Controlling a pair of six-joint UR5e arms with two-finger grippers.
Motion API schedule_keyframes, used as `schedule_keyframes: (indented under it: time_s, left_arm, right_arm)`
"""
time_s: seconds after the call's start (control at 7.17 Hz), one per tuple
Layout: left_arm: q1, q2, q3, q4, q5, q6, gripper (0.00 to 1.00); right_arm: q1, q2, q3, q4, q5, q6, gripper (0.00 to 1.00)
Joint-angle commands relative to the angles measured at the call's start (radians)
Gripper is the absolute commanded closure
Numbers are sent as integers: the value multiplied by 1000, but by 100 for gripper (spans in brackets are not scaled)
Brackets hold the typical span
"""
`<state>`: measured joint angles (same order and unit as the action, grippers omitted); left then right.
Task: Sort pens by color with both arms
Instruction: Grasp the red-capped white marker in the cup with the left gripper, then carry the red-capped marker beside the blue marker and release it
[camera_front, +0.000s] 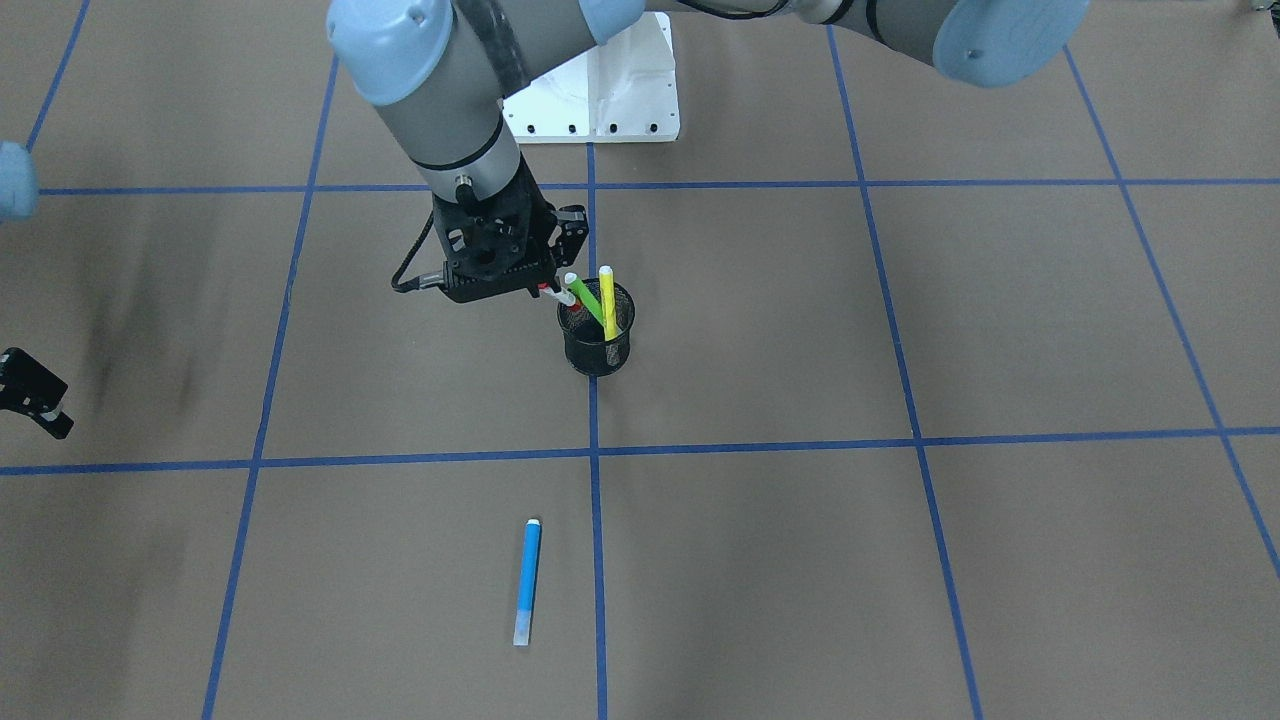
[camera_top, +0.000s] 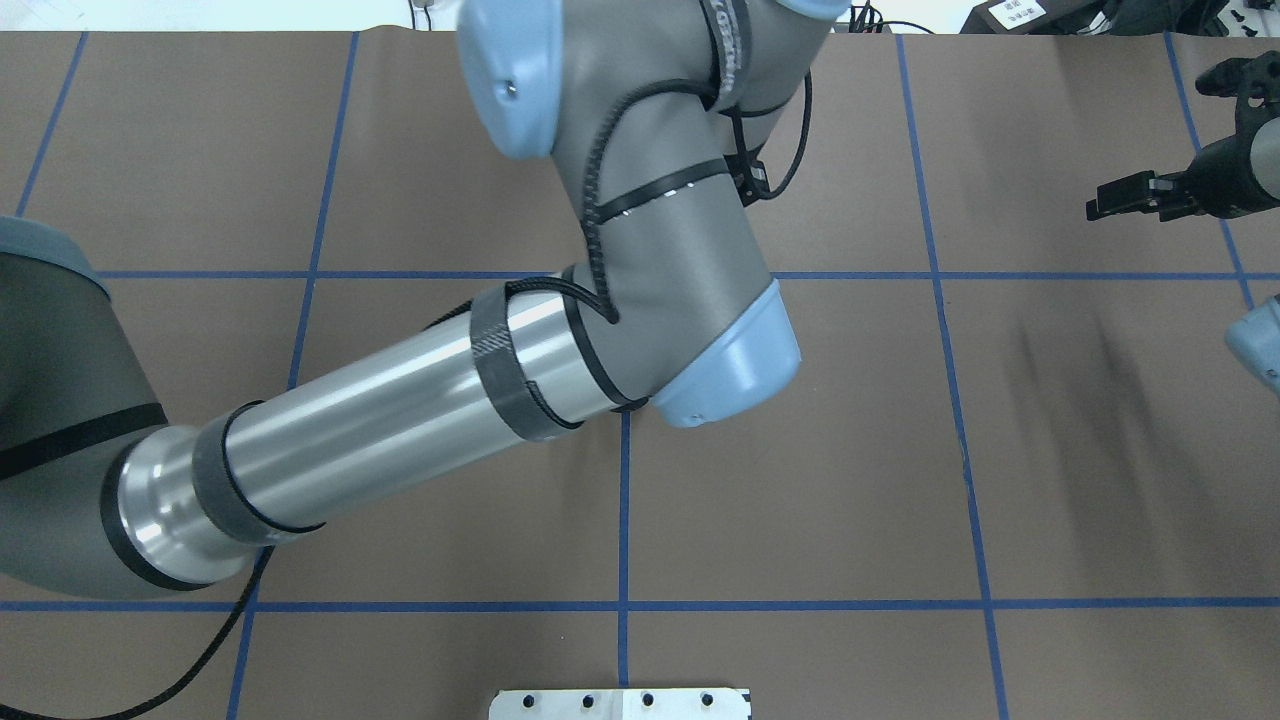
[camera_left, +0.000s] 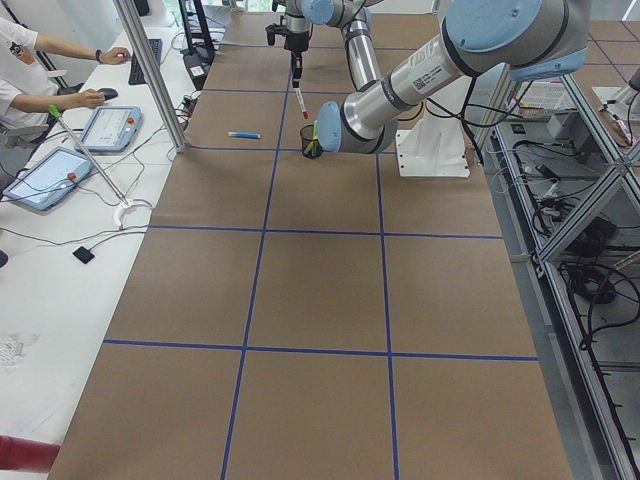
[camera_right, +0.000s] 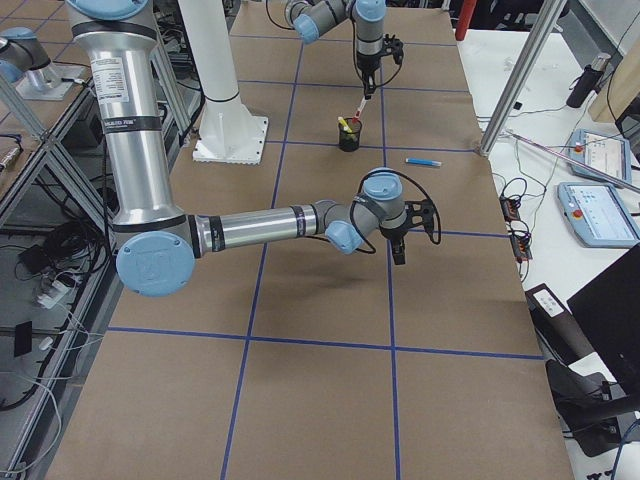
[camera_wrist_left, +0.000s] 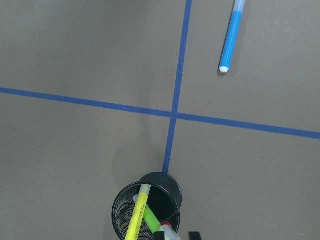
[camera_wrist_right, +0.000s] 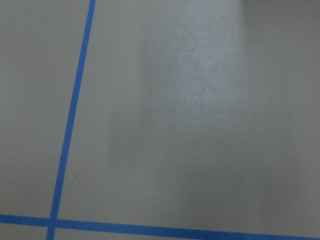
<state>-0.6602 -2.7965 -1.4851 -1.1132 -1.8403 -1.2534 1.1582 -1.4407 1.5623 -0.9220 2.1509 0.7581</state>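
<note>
On brown blue-taped table (camera_front: 900, 320), L claw (camera_front: 545, 285) grips red-ended pen (camera_front: 560, 294) over mesh cup (camera_front: 597, 350); R claw (camera_right: 400, 248) empty, whether open unclear.

Brown tabletop (camera_front: 1000, 320), blue tape grid (camera_front: 760, 184)

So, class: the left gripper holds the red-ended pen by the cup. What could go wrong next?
1. The red-ended pen in the left gripper has its lower end close to the mesh cup rim; a sideways move could snag it and tip the cup.
2. It might also knock the green pen and yellow pen leaning inside.
</note>
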Motion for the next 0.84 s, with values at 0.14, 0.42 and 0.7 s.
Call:
schedule_keyframes:
  time_s: [0.14, 0.42, 0.7]
  left_arm:
    - [-35, 242, -101, -495, 181, -136, 100]
    - [-19, 313, -13, -763, 362, -182, 100]
    - [115, 290, 235, -976, 729, -265, 100]
  right_arm:
    - [0, 6, 1, 0, 0, 0, 0]
    - [-2, 32, -5, -8, 17, 9, 0]
    - [-3, 19, 10, -5, 73, 18, 0]
